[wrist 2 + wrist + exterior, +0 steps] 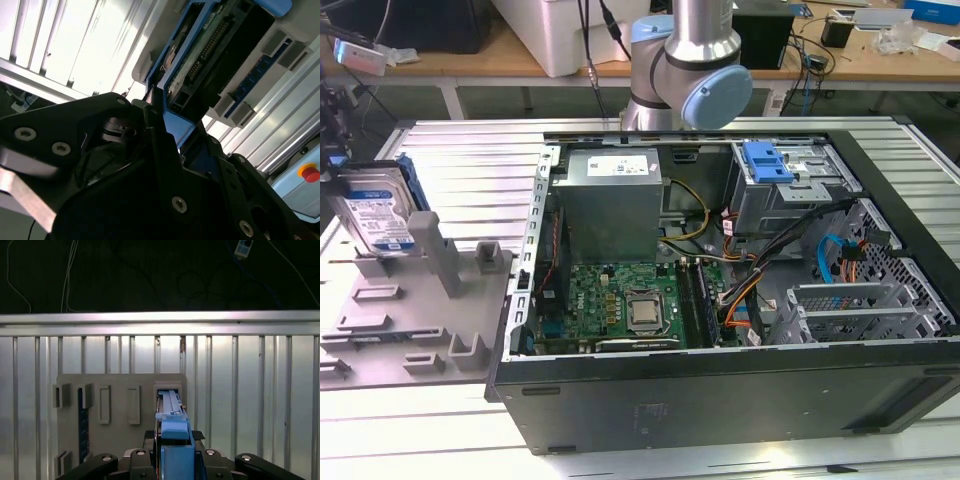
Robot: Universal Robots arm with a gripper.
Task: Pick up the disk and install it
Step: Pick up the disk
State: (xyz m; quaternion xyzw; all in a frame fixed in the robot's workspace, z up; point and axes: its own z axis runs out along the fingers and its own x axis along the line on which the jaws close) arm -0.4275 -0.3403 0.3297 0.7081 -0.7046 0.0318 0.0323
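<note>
The disk (375, 215) is not yet installed: it stands upright on edge at the exterior view's left, well apart from the computer.

The largest thing in the scene is the open computer case (720, 400), lying on its side on a ribbed metal table (460, 150), its boards and cables exposed. Inside it, toward the exterior view's right, a metal drive cage (800, 195) carries a bare blue latch (767, 160) and holds no drive.

Beside the case sits a grey holder plate (420, 320) with raised slots. The disk is at one of these slots, its lower edge at or just above the plate; whether it has lifted free cannot be told.

The gripper (167, 127) is clamped on the disk's blue carrier, which in both wrist views sits pinched between the black fingers (155, 145).

By this reading the grasp is made, while the carry to the case and the seating in the cage remain.
</note>
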